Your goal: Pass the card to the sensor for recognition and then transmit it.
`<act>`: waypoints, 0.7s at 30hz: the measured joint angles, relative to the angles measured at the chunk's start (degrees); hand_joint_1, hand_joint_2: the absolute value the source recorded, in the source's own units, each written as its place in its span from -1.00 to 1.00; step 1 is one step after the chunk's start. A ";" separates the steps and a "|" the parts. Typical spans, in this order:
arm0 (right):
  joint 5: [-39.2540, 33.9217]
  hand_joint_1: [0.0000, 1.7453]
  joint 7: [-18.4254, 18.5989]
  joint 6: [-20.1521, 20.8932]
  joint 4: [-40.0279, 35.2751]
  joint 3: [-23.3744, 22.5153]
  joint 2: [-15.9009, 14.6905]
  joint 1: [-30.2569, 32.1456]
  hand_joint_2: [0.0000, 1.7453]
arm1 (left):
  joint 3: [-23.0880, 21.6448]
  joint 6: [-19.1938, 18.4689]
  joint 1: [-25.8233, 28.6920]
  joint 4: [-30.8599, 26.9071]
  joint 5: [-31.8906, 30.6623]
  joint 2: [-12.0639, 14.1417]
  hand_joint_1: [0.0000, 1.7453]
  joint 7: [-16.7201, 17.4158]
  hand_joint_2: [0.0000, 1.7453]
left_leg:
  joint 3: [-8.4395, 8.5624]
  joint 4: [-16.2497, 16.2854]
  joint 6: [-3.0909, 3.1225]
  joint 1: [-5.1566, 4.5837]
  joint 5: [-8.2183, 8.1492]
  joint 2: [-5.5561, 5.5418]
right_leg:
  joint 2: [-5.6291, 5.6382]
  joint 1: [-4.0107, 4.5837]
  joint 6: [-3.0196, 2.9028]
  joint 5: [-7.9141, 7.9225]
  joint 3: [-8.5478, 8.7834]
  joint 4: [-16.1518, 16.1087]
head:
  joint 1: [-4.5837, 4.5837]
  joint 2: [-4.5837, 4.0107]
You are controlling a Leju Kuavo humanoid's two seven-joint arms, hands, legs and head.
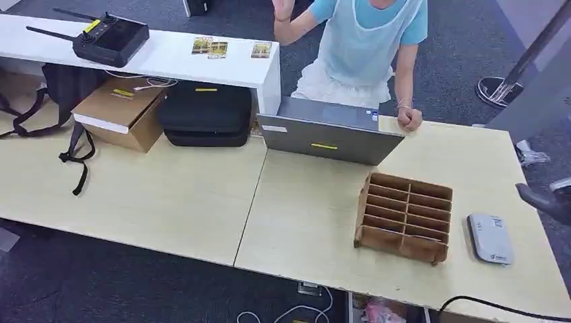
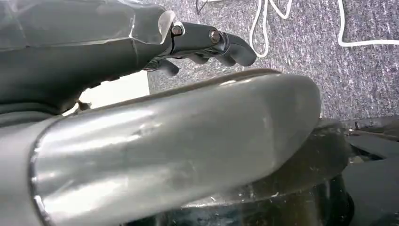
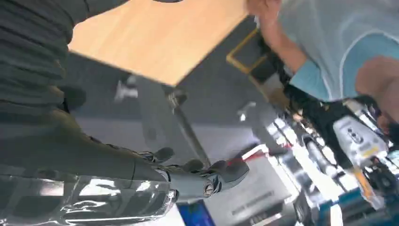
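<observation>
The right hand (image 3: 197,176) holds nothing; its dark fingers (image 3: 230,170) are loosely curled and apart in the right wrist view, out in the air past the table edge. In the head view a dark part of this hand (image 1: 544,200) shows at the right edge, above the table's right end and near the sensor. The left hand (image 2: 207,44) hangs low over grey carpet (image 2: 301,61) with white cables; its fingers (image 2: 235,49) curl inward with nothing in them.

The sensor (image 1: 490,238), a flat grey-white pad, lies on the table (image 1: 168,195) near its right end. Just beside it to the left stands a wooden rack (image 1: 404,215) with two columns of slots; whether a card sits in any slot I cannot tell. Behind the rack an open grey laptop (image 1: 330,138) faces away from the robot, a yellow tag on its lid.

A person in a light blue top (image 1: 367,40) sits behind the laptop, one fist (image 1: 409,119) resting on the table, the other hand (image 1: 283,8) raised. Farther left a white shelf (image 1: 168,57) carries a black controller (image 1: 111,39) with antennas and three small cards (image 1: 219,48). Under the shelf sit a cardboard box (image 1: 121,111) and a black case (image 1: 205,114), with a dark backpack (image 1: 64,91) at the far left.
</observation>
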 joint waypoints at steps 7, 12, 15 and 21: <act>19.97 -1.00 2.16 -15.36 3.53 12.46 2.71 -14.67 1.00 | 0.24 0.00 -0.17 0.00 -0.72 0.02 -1.00 -0.48 -1.00 | 0.10 -0.02 -0.08 0.00 0.06 0.30 | 0.32 0.01 -0.08 0.07 -0.05 0.12 | 0.00 0.00; 29.23 -1.00 5.16 -21.35 11.59 22.71 10.17 -26.15 1.00 | 0.52 0.00 -0.25 0.00 -1.22 0.02 -1.00 -0.52 -1.00 | 0.22 -0.02 -0.20 0.01 0.14 0.44 | 0.45 0.02 -0.19 0.14 -0.14 0.22 | -0.04 0.00; 29.69 -1.00 5.73 -22.09 15.16 26.59 13.54 -29.49 1.00 | 0.59 0.00 -0.25 0.00 -1.48 0.02 -1.00 -0.52 -1.00 | 0.12 -0.03 -0.28 0.07 0.20 0.14 | 0.11 0.08 -0.21 0.13 -0.13 0.22 | 0.00 0.00; 31.66 -1.00 6.05 -20.99 20.20 30.34 18.39 -33.60 1.00 | 0.94 0.00 -0.24 0.00 -2.05 0.02 -1.00 -0.44 -1.00 | -0.06 -0.04 -0.30 0.11 0.21 0.23 | 0.29 0.07 -0.23 0.15 -0.26 0.26 | 0.02 0.00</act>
